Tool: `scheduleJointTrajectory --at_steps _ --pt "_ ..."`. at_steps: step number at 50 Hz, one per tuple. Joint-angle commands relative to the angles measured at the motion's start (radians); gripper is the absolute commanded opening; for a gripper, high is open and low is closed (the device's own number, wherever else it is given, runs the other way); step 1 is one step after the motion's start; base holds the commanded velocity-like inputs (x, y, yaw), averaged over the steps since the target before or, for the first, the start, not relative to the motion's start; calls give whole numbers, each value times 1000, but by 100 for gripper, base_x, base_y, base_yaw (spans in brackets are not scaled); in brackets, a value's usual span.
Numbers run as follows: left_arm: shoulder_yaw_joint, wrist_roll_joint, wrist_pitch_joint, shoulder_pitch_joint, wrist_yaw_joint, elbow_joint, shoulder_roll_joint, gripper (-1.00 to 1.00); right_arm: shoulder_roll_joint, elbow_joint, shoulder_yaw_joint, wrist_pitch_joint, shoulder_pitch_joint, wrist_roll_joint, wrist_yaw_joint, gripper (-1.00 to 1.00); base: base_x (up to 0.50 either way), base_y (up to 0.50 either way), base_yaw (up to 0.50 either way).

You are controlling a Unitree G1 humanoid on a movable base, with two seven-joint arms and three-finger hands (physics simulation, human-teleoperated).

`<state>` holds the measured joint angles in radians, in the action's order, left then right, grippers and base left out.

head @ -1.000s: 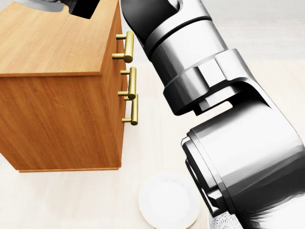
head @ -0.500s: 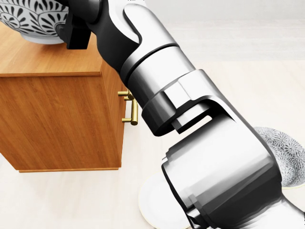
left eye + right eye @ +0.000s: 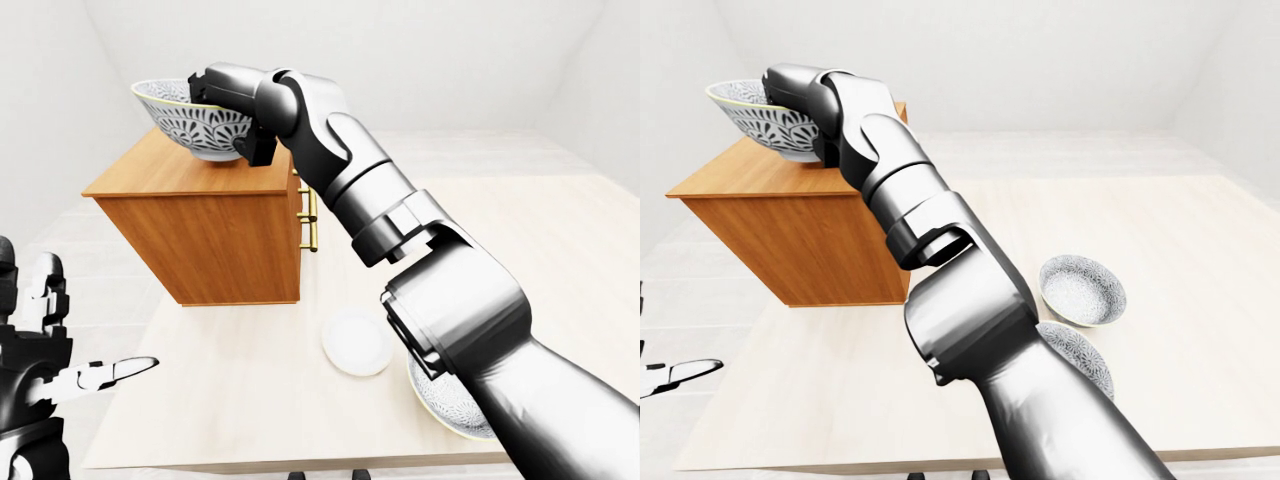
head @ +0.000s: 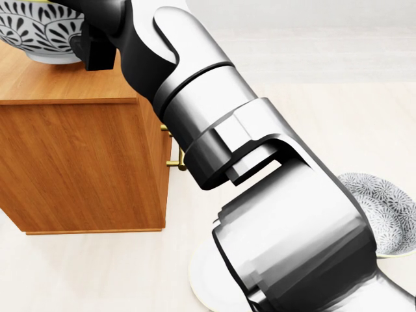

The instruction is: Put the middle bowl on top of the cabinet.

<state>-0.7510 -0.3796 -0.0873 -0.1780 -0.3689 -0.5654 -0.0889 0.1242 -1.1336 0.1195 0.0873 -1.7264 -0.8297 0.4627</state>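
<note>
A black-and-white leaf-patterned bowl (image 3: 188, 122) is at the top of the wooden cabinet (image 3: 215, 235), near the cabinet's middle in the left-eye view. My right hand (image 3: 232, 115) is shut on the bowl's right rim, with fingers over the rim and a dark thumb outside it. The bowl's foot is level with the cabinet top; I cannot tell whether it touches. In the head view the bowl (image 4: 36, 29) shows at the top left, and my right arm fills the middle. My left hand (image 3: 92, 375) hangs open at the lower left, holding nothing.
A white plate (image 3: 355, 340) lies on the pale table (image 3: 230, 400) below the cabinet. A finely patterned bowl (image 3: 1082, 288) stands to the right, and another bowl (image 3: 1077, 352) is partly hidden by my arm. Brass drawer handles (image 3: 310, 215) stick out of the cabinet's right face.
My right arm has swung left across the head view, bringing the bowl into sight over the cabinet top. The arm now hides most of the drawer handles.
</note>
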Motion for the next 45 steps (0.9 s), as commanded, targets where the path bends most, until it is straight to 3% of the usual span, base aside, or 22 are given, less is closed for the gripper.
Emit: scheduleJointTrajectory --at_steps 1,14,16,20,45 --pt "4 3 0 3 1 10 -1 100 3 10 -23 0 -6 -57 -15 -100 0 0 0" --pt "-1 -7 0 1 5 -5 -4 100 0 9 -20 0 -10 -68 -8 -100 0 0 0" --pt "0 -6 0 -3 3 -10 0 100 3 15 -23 0 -11 -67 -4 -83 0 0 0" --pt "-4 -14 0 -4 3 -18 -1 100 2 17 -26 0 -7 -66 -6 -67 0 0 0" --pt "-13 -18 0 4 0 -1 -7 100 2 6 -27 0 1 -73 -12 -45 0 0 0"
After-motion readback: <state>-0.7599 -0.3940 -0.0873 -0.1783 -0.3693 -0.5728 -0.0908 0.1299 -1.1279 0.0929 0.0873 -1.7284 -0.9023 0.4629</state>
